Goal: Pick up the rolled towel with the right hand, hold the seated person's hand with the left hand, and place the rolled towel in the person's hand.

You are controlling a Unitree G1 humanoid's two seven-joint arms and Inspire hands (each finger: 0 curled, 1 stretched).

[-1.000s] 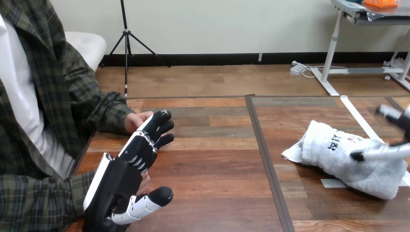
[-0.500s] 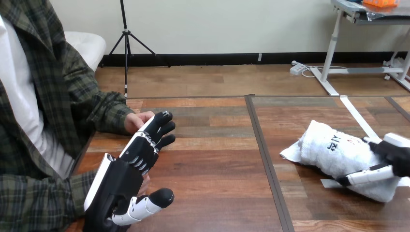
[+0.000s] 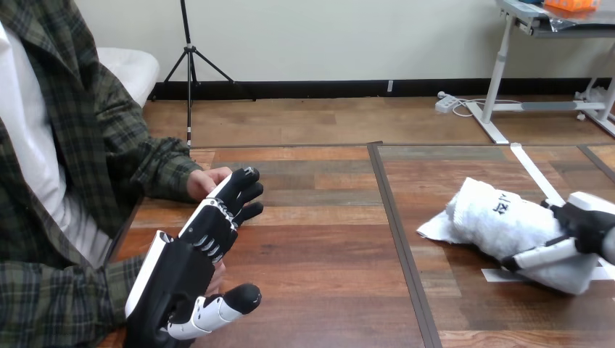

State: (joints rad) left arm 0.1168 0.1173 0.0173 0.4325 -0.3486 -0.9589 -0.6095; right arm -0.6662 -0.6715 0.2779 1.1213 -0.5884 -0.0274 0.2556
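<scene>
Left hand [image 3: 185,264] flat, right hand [image 3: 586,223] fingers open.

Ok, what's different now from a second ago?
The right hand came down onto the rolled towel and set its open fingers and thumb round its right end, nudging it slightly left. The left hand stayed open beside the person's hand; the towel still lies on the table.

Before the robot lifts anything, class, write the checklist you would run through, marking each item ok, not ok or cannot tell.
1. Right hand round the rolled towel: ok, thumb in front, fingers over it.
2. Towel off the table: not ok, it lies on the wood.
3. Left hand holding the person's hand: not ok, straight fingers only rest against it.
4. That hand open to receive: cannot tell, mostly hidden.
</scene>
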